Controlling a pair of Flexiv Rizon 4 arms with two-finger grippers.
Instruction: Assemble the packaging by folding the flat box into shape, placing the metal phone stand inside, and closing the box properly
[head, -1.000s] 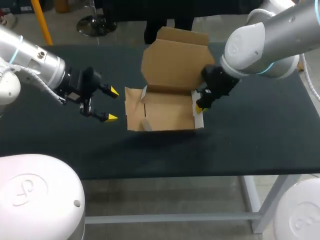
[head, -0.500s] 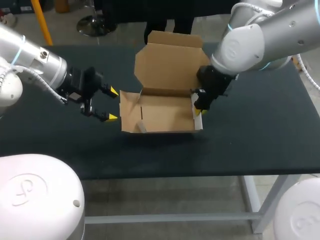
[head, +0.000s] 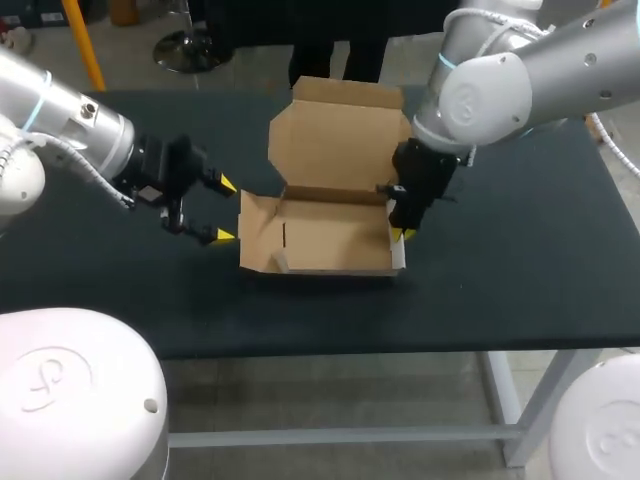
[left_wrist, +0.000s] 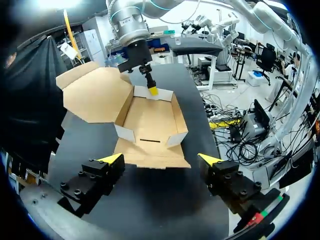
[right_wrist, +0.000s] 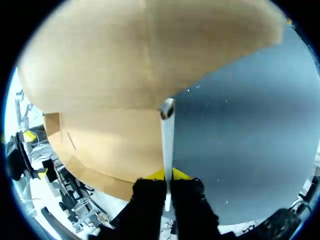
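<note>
Right gripper (head: 403, 232): fingers pressed together on the box's right side wall (right_wrist: 167, 142). The thin cardboard edge is pinched between the two yellow tips, one tip on each face. The right arm comes in from the far right and drops onto the box's right end.

Box (head: 325, 240): brown cardboard, open, sitting about mid-table on the black table (head: 500, 270). The tray part is partly erected, with its floor flat on the table and its long near and far walls standing. The lid (head: 340, 135) is hinged on the far edge and stands upright, leaning a little toward the far side, with its top strip bent. The left end flap (head: 255, 225) is splayed outward, not squared up. Two small corner tabs are folded inward at that end; one tab (head: 281, 262) stands near the near-left corner. A short slot (left_wrist: 150, 141) is cut in the tray floor close to the left end.

Left gripper (head: 218, 210): fingers spread wide, holding nothing. It hovers just left of the box's left end, tips pointing right toward the box and apart from the cardboard. From the left wrist, the box lies straight ahead of the spread fingers. The splayed flap is nearest them, and the right gripper is clamped at the opposite end.
</note>
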